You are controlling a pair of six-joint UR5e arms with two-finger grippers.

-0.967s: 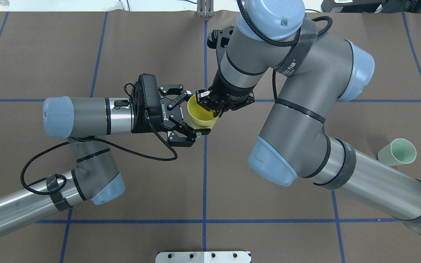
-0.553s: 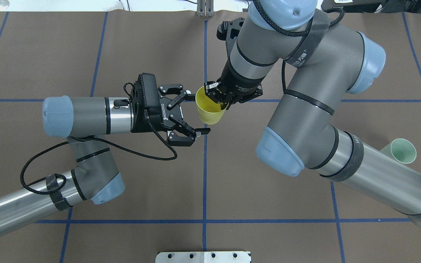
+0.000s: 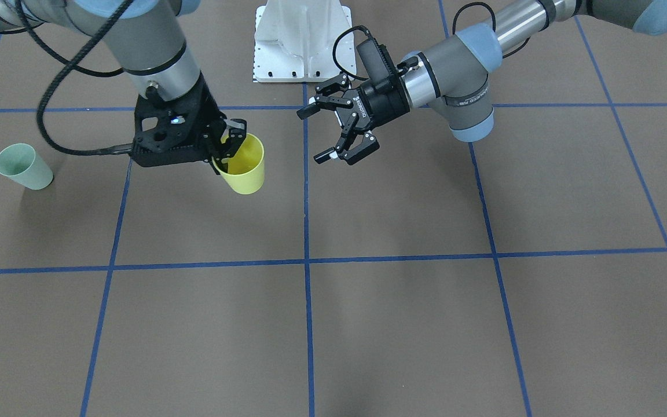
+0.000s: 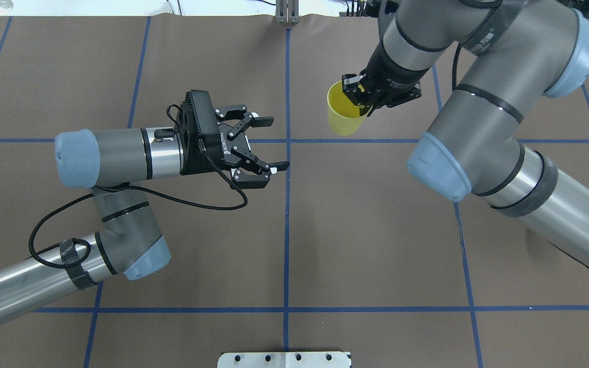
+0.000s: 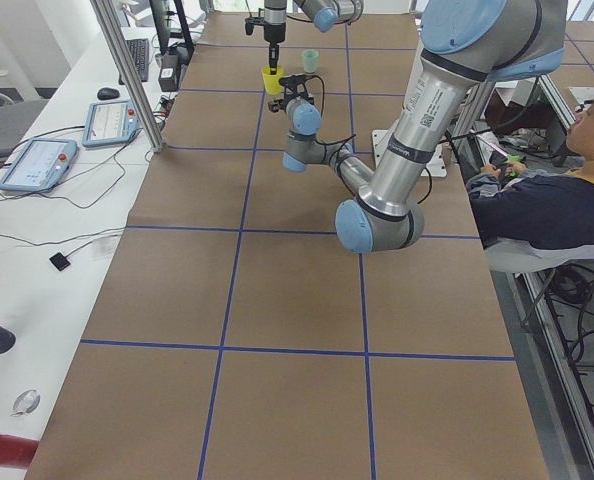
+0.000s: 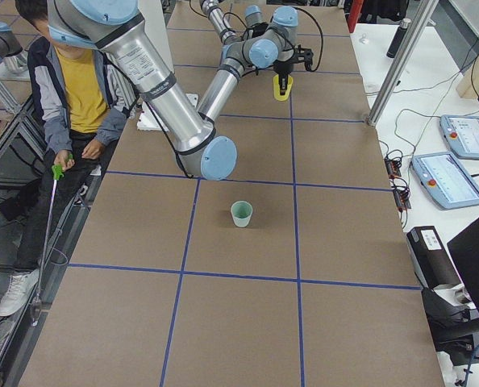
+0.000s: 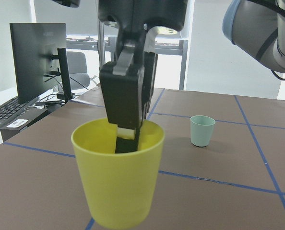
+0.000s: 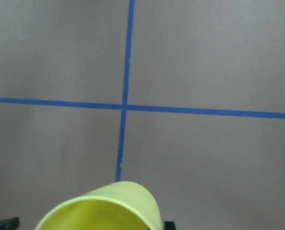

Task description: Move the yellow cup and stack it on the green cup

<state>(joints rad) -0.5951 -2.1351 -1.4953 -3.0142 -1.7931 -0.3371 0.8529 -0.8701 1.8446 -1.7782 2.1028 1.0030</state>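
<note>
right gripper (image 3: 226, 145): closed on the rim wall of the yellow cup (image 3: 245, 168); one finger inside the mouth, the other against the outer wall; points straight down.
yellow cup: upright, mouth up, hanging from the right gripper above the table (image 3: 368, 324); held only at the rim on the side nearer the green cup; on the robot's right of the centre tape line (image 3: 305, 202); empty inside as far as the front view shows.
yellow cup, left wrist view (image 7: 118, 182): fills the lower middle, a black finger (image 7: 128, 139) dipping into it; base just inside the frame's bottom edge.
yellow cup, right wrist view (image 8: 104, 211): only the rim and upper wall show at the bottom edge, with the tape cross on the table below.
left gripper (image 3: 316, 134): fingers spread wide, holding nothing, touching nothing; lies level, pointing toward the yellow cup, apart from it across the centre tape line.
green cup (image 3: 22, 167): upright on the table, mouth up, standing alone, well apart from the yellow cup, farther to the robot's right; hidden in the overhead view.
operator (image 6: 78, 89): seated at the robot's side of the table.
</note>
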